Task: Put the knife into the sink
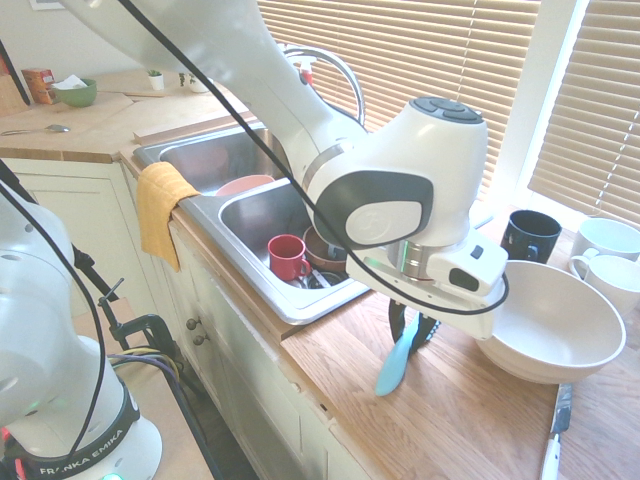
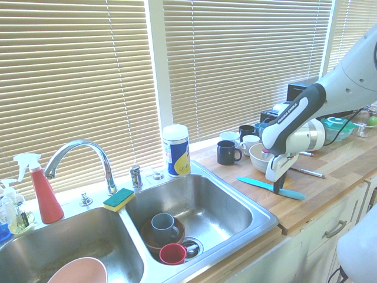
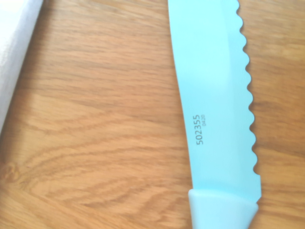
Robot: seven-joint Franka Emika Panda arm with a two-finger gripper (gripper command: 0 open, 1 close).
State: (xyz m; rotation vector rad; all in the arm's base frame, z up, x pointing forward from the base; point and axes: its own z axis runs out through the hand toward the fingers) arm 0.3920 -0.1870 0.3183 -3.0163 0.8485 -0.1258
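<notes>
The turquoise plastic knife [image 1: 393, 368] lies flat on the wooden counter, just right of the sink [image 1: 300, 300]. In the second exterior view the knife [image 2: 256, 183] points its blade toward the basin rim [image 2: 259, 215]. My gripper [image 1: 413, 335] stands straight down over the handle end of the knife, its dark fingers [image 2: 277, 187] shut on it. The wrist view shows the serrated blade [image 3: 214, 95] with small print on it, against the wood.
A big white bowl [image 1: 555, 320], a black mug [image 1: 530, 235] and white mugs [image 1: 605, 238] stand behind the gripper. A white-handled metal knife [image 1: 555, 425] lies at the counter's front. The sink holds a red mug [image 1: 287, 257] and a grey mug [image 2: 163, 224]. A yellow cloth [image 1: 160, 205] hangs over the sink's front.
</notes>
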